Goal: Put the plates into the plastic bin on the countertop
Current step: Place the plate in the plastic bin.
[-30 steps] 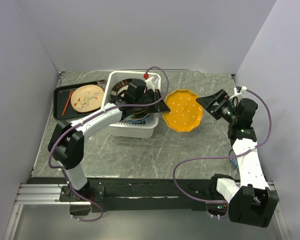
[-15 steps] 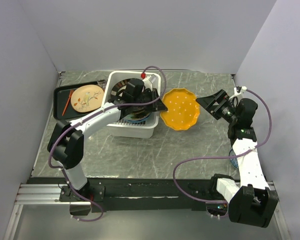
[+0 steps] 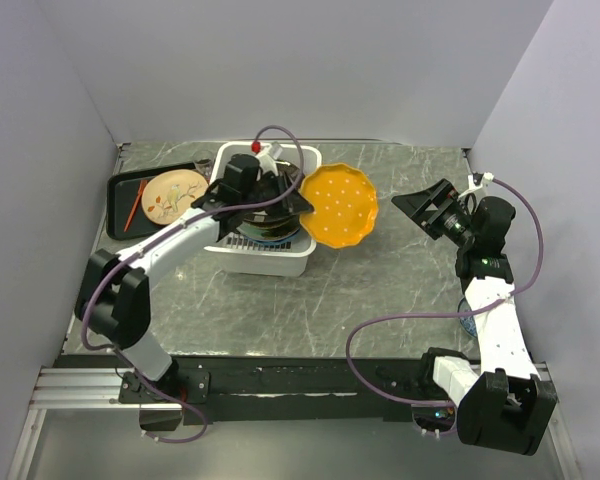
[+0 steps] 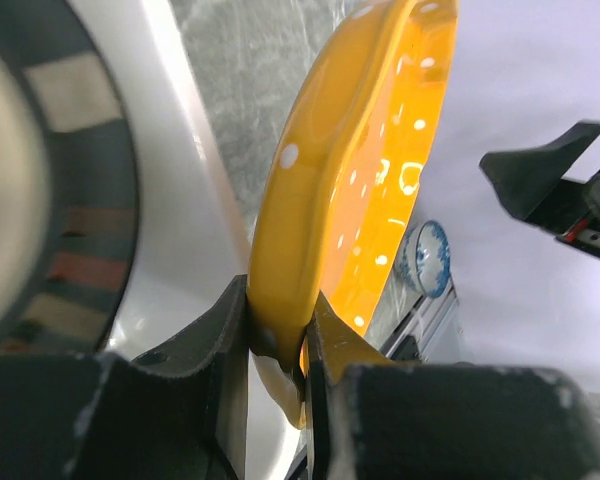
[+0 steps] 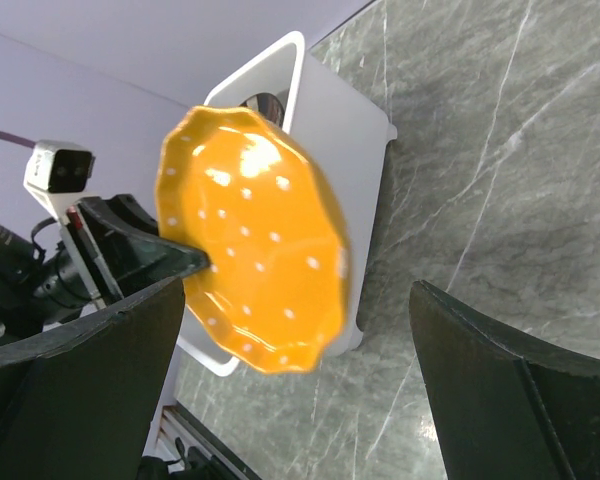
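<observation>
My left gripper is shut on the rim of the orange dotted plate and holds it lifted and tilted at the right edge of the white plastic bin. The wrist view shows the plate's rim pinched between my fingers. The bin holds stacked plates, a dark teal one partly visible under my arm. My right gripper is open and empty, held above the countertop at the right; it sees the orange plate and the bin.
A black tray at the back left holds a tan patterned plate and a red stick. A small blue-and-white bowl sits near the right arm's base. Walls close in the left, back and right.
My left gripper has carried the orange plate left toward the bin, tilting it up. The right arm has not moved.
</observation>
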Robot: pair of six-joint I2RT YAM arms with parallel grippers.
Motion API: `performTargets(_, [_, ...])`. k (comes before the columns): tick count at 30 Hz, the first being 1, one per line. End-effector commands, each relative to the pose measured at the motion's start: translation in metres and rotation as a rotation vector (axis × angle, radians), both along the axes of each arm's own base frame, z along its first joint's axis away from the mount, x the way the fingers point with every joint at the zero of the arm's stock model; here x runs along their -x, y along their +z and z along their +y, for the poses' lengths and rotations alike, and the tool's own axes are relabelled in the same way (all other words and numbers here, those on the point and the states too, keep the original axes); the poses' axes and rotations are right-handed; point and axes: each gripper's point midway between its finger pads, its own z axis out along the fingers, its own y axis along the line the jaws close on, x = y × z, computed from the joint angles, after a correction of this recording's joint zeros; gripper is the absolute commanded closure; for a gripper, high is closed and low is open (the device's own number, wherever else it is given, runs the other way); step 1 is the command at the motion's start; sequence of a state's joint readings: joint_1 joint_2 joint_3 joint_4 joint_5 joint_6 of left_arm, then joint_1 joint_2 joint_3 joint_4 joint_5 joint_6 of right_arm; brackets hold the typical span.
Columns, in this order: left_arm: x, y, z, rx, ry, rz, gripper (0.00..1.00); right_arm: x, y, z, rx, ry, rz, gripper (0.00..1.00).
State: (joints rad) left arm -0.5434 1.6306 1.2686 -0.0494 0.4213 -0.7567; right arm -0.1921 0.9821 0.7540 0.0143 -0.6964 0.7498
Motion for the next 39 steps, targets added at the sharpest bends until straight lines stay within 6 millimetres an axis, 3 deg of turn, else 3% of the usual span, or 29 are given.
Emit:
performTargets(1, [-0.001,0.101,0.014,0.214,0.0,-0.229,0.99,-0.004,0.03,0.0,0.025,0.003,-0.096,0.0])
performTargets(19, [-0.016,0.117,0.093,0.276,0.164,-0.269,0.99,-0.005,0.026,-0.001,0.025,-0.004,-0.081,0.0])
performTargets(31, [-0.026,0.105,0.121,0.277,0.23,-0.242,0.99,-0.007,0.022,-0.001,0.024,-0.005,-0.07,0.0])
performTargets(39, [-0.035,0.089,0.128,0.27,0.252,-0.202,0.99,-0.009,0.02,-0.002,0.028,-0.008,-0.066,0.0])
